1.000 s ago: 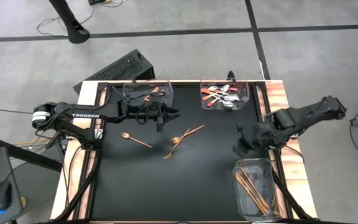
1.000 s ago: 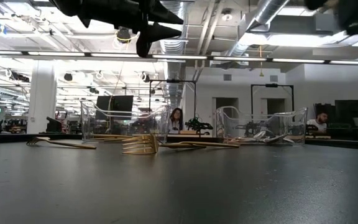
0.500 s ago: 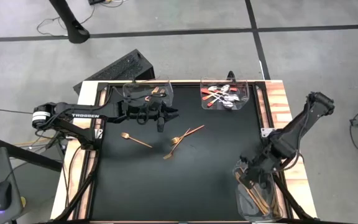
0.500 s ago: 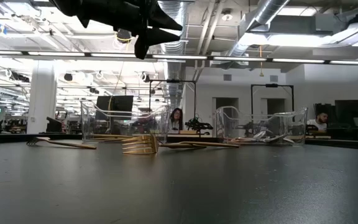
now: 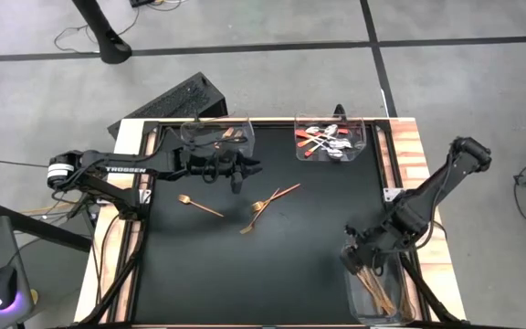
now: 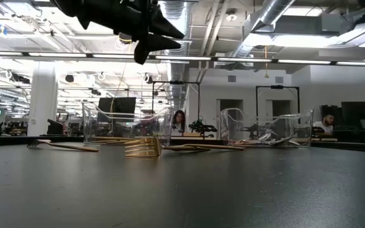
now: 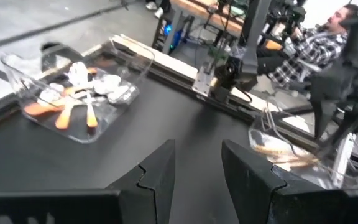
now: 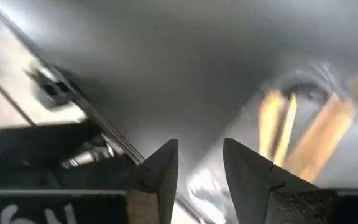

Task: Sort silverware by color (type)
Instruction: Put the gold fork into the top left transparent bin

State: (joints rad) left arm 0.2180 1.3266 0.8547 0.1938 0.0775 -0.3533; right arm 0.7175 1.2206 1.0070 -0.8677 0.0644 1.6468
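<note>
Loose silverware lies flat on the black table (image 5: 190, 265): one copper-gold piece (image 5: 199, 205) left of centre and two crossed copper-gold forks (image 5: 265, 203), also seen in the low view as forks (image 6: 142, 147). My left gripper (image 5: 256, 168) hovers open above the table, just on the far side of them, nothing between its fingers (image 7: 160, 174). My right gripper (image 5: 348, 260) stands open over the left rim of the near-right clear bin (image 5: 400, 306), which holds long gold sticks (image 5: 377, 288). Its fingers (image 8: 160, 168) are empty.
A clear bin (image 5: 210, 128) with copper-gold pieces stands at the far left. Another bin (image 5: 362, 128) with red-handled spoons (image 5: 322, 139) stands at the far right. Wooden rails (image 5: 407, 137) border the table. People sit in the room behind (image 6: 180, 119).
My right gripper has gone toward the table's near edge, from beside the right rail to over the near-right bin, its arm stretching out along the right side.
</note>
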